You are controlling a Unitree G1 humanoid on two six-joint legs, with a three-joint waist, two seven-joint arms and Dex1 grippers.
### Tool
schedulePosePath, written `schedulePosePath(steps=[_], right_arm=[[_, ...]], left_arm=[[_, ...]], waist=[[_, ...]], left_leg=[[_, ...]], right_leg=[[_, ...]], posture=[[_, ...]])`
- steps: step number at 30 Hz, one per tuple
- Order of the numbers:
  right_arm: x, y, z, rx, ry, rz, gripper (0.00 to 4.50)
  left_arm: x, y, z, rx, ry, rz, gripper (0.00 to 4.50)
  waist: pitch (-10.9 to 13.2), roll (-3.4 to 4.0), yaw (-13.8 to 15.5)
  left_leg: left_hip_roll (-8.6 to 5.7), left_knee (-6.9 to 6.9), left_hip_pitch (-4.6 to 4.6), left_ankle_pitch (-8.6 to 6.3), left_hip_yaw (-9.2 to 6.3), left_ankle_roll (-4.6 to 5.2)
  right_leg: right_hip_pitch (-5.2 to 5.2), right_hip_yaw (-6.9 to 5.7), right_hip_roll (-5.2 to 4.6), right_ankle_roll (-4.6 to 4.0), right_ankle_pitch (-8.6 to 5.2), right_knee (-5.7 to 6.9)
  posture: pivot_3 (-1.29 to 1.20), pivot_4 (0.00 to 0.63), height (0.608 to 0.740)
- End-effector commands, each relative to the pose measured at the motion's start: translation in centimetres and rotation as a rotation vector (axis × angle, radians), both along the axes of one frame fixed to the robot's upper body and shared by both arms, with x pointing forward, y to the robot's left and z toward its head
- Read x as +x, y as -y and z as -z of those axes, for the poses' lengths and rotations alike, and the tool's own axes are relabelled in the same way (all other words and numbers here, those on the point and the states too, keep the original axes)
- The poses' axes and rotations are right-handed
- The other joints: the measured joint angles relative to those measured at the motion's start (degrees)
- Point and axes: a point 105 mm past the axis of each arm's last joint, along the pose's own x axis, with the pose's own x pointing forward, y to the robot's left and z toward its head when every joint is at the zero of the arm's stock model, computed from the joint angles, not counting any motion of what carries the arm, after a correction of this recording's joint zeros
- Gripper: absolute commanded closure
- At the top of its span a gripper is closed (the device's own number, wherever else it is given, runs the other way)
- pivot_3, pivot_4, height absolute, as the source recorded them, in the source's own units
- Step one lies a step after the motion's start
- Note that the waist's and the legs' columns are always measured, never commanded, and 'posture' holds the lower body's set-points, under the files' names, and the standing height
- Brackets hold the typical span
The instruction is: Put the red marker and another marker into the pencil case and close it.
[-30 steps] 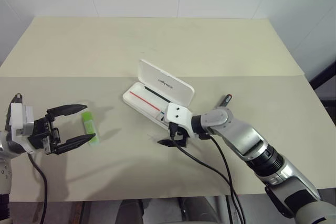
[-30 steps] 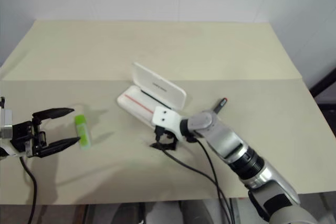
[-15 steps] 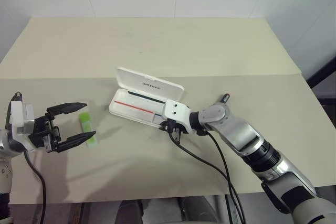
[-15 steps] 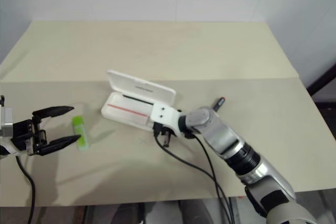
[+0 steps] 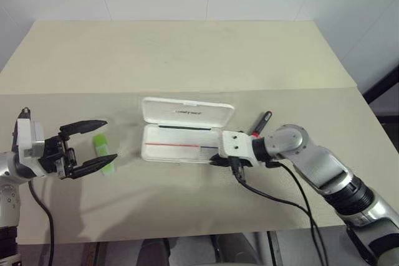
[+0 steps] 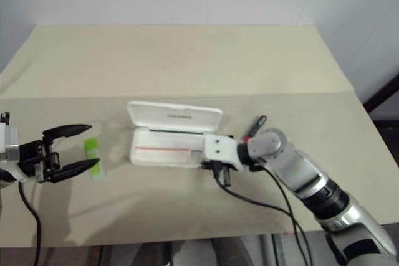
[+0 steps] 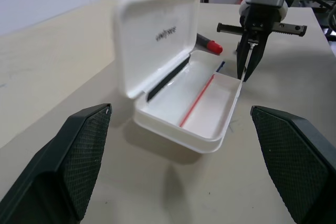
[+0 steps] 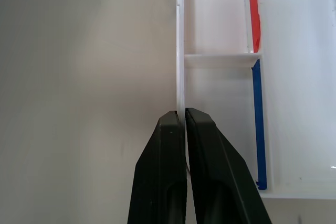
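The white pencil case [image 5: 187, 111] lies open on the table's middle, its lid standing up at the back, with a red and a blue line inside the tray. My right gripper [image 5: 215, 160] is shut on the thin front wall [image 8: 180, 51] at the tray's right end. Just behind that hand the red marker [image 5: 260, 123] lies on the table. The green marker [image 5: 103, 152] lies on the table at the left. My left gripper [image 5: 111, 140] stands open right by it, nothing between its fingers [image 7: 84, 166], pointing toward the case.
The tan table has a crease line [image 5: 312, 89] running across it behind the case. Its front edge [image 5: 187, 235] lies close below both arms. A black cable [image 5: 274, 197] trails from my right wrist toward that edge. Bare table stretches between the green marker and the case.
My right gripper has shut on the case's front wall and drawn that end to the right, swinging the case from slanted to crosswise. The left arm has kept still.
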Motion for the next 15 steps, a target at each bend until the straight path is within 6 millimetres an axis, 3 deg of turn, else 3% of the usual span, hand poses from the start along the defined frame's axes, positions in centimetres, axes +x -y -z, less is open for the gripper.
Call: schedulePosePath(steps=[1, 7, 15], right_arm=[[-1.1, 0.4, -0.6, -0.045, 0.063, -0.083, 4.49], [-1.8, 1.2, 0.1, -0.099, 0.066, -0.121, 4.49], [-2.8, 0.7, 0.4, -0.075, 0.051, -0.165, 4.49]], left_arm=[[-0.2, 0.1, -0.6, -0.023, 0.021, 0.032, 0.00], [-0.3, 0.0, -0.8, -0.006, 0.007, 0.064, 0.00], [-0.2, 0.3, -0.7, -0.006, -0.004, 0.082, 0.00]], waist=[[0.0, 0.00, 0.0], [0.0, 0.00, 0.1], [0.0, 0.00, 0.1]], left_leg=[[0.00, 0.00, 0.01, 0.00, 0.00, 0.00], [0.01, -0.02, 0.00, 0.00, 0.00, 0.00], [0.01, -0.02, 0.01, 0.00, -0.01, 0.00]], right_leg=[[0.00, 0.00, 0.01, 0.00, 0.00, 0.00], [-0.01, 0.01, 0.01, 0.00, 0.00, -0.01], [0.00, 0.01, 0.01, 0.00, 0.00, -0.01]], posture=[[0.00, 0.150, 0.740], [0.00, 0.150, 0.740], [0.00, 0.150, 0.740]])
